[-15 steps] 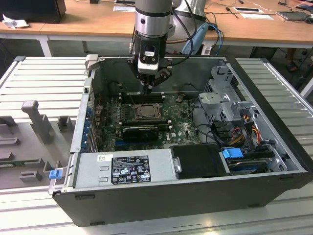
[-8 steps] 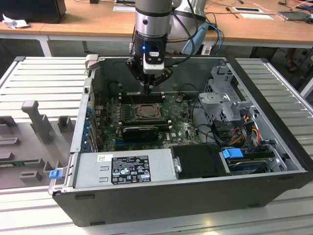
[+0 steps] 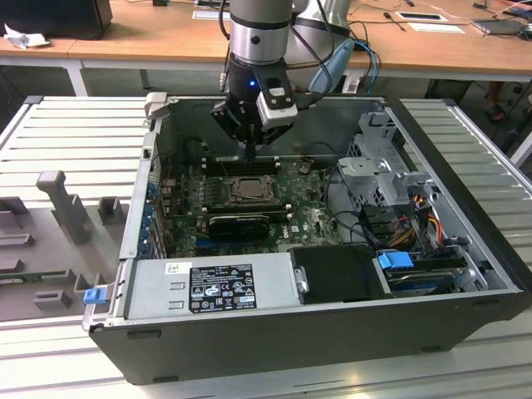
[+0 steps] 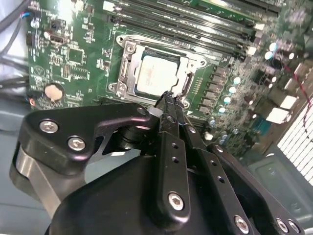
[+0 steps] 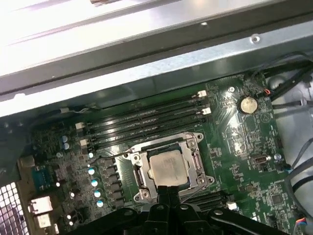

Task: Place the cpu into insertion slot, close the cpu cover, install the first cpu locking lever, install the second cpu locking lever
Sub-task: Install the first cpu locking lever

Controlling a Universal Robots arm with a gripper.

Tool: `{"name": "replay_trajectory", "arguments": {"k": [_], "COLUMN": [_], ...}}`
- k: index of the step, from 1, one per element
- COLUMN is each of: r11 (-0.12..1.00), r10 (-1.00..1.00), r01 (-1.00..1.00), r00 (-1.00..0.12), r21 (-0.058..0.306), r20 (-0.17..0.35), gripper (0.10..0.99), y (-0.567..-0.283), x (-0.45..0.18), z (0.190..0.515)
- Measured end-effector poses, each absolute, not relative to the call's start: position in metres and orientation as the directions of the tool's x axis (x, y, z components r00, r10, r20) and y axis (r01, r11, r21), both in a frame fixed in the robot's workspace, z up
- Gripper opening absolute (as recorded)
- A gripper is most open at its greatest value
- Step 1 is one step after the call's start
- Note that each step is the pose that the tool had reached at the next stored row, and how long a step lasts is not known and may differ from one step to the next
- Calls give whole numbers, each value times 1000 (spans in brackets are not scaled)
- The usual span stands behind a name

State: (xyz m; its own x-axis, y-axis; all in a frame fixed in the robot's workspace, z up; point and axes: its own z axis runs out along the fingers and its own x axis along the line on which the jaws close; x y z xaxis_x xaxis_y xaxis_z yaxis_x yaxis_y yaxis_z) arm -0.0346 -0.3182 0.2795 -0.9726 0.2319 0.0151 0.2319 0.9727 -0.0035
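End effector: your end effector [image 4: 168, 97] hung over one edge of the insertion slot [image 4: 122, 73], its fingers pressed together with nothing visible between them; you could not tell whether it touched.
Cpu: the cpu [image 4: 155, 76] lay flat inside the insertion slot, silver face up.
Cpu cover: the cpu cover [image 4: 185, 61] lay down flat around the cpu.
Board: the green circuit board [image 4: 73, 58] sat in your open computer case [image 3: 332, 332], with the memory slots [image 5: 146, 120] just beside the insertion slot.
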Motion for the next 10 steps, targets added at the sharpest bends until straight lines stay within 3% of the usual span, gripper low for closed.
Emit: {"name": "replay_trajectory", "arguments": {"k": [10], "r11": [999], "r10": [41], "r01": [41], "r00": [-999], "r21": [-3], "r20": [15], "gripper": [106], "y": [-318], "x": [-35], "z": [280]}}
